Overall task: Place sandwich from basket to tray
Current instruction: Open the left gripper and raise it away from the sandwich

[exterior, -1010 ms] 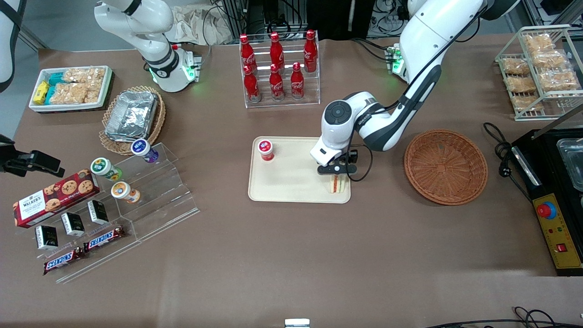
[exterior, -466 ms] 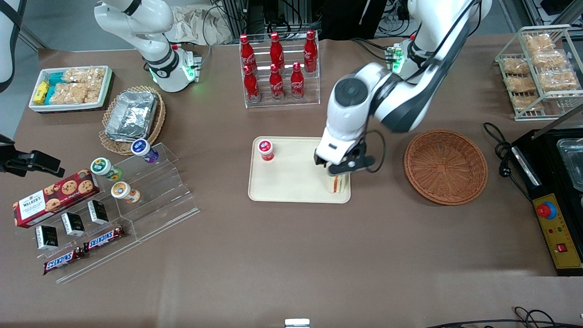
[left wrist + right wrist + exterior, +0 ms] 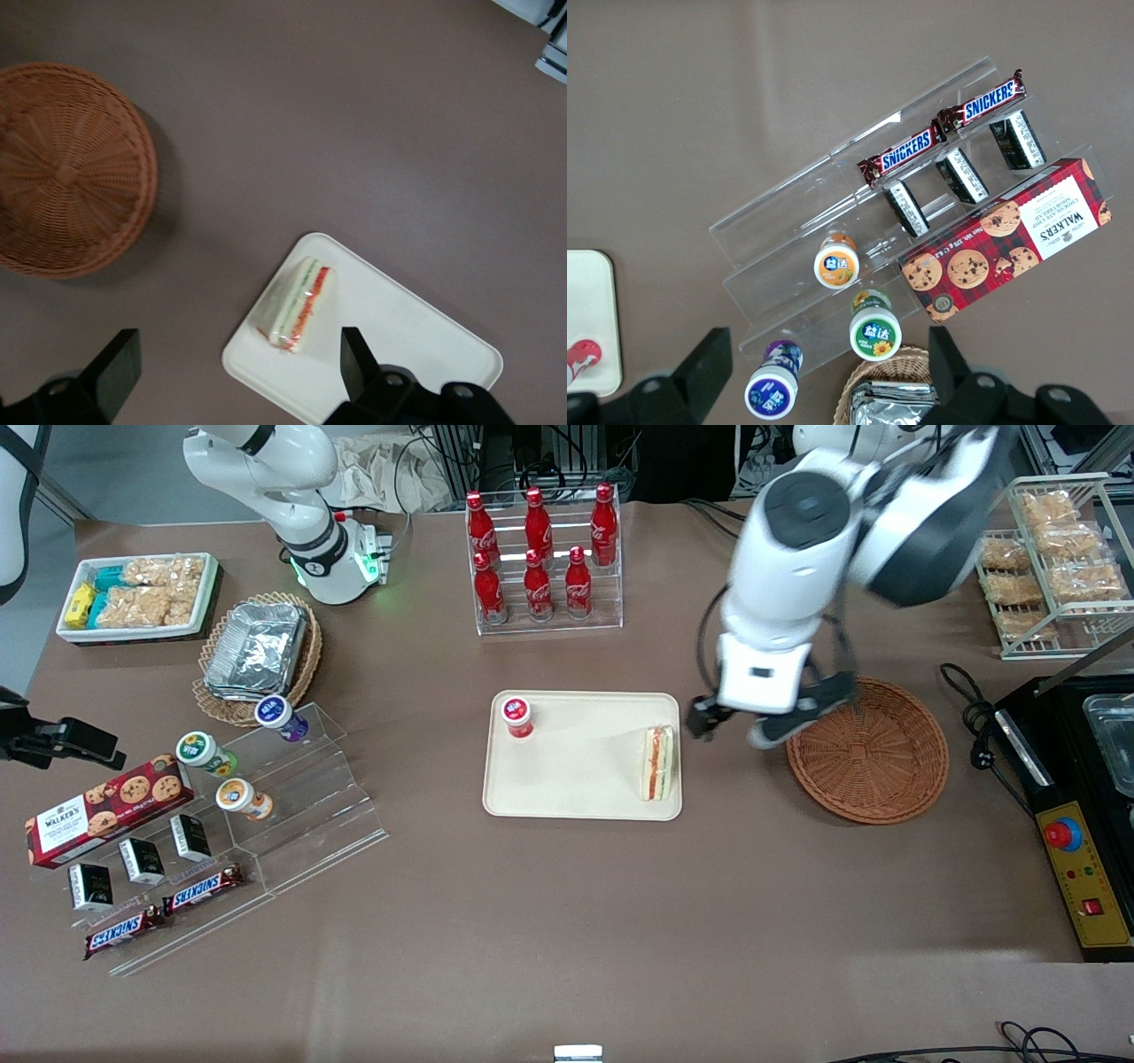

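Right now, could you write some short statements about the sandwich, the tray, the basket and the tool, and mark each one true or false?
1. The triangular sandwich wedge lies on the flat cream-beige tray. True.
2. The round reddish-brown wicker basket holds a sandwich. False: nothing lies in it.
3. The tool is shut on the sandwich. False: it is open and raised, between tray and basket.
4. A red-capped cup stands on the tray. True.
5. The sandwich touches the cup. False: they sit at separate ends of the tray.
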Motion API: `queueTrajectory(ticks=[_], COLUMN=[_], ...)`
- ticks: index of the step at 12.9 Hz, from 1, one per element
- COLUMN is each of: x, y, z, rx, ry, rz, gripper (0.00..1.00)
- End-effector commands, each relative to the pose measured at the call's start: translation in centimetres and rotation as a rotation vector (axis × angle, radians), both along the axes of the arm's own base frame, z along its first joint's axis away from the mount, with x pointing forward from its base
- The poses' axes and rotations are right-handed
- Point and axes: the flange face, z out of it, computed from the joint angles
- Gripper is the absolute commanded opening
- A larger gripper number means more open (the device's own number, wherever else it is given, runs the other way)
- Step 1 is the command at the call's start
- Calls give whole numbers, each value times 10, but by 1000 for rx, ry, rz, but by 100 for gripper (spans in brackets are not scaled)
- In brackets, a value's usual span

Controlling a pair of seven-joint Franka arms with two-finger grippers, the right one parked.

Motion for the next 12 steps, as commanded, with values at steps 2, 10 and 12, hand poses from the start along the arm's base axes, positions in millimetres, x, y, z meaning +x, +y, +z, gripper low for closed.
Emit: queueTrajectory(ticks=[2, 10, 12], x=[-21, -23, -21], y=[104, 253, 261], z=[60, 81, 79], rx=[-7, -14, -18], ry=[54, 100, 106], rz=[-208, -485, -474], gripper=[100, 100, 100])
